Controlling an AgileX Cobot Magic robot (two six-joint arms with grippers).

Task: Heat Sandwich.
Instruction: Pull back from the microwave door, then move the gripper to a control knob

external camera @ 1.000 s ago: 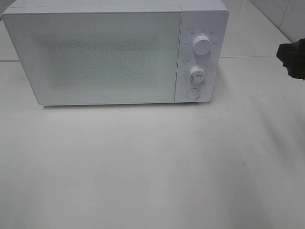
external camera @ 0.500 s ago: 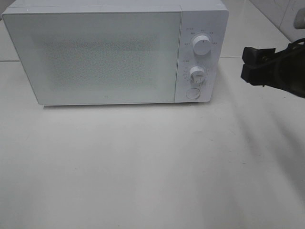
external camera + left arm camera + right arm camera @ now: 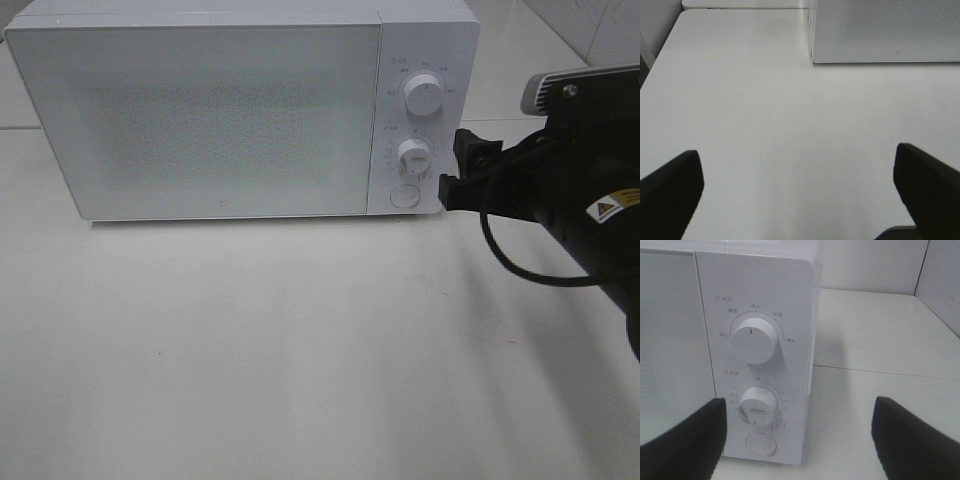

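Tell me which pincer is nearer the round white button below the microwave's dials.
Right. The black right pincer sits just beside the white microwave's control panel, level with the round white button. The left pincer hangs over the white table, well back from the door.

The white box-shaped microwave oven (image 3: 220, 110) stands upright at the far side, its door shut. The speckled, frosted front hides the inside, so the sandwich cannot be seen.

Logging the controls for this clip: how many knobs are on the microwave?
2. The upper knob sits high on the right-hand panel; the lower knob is directly below it, just above a round button. None looks hidden.
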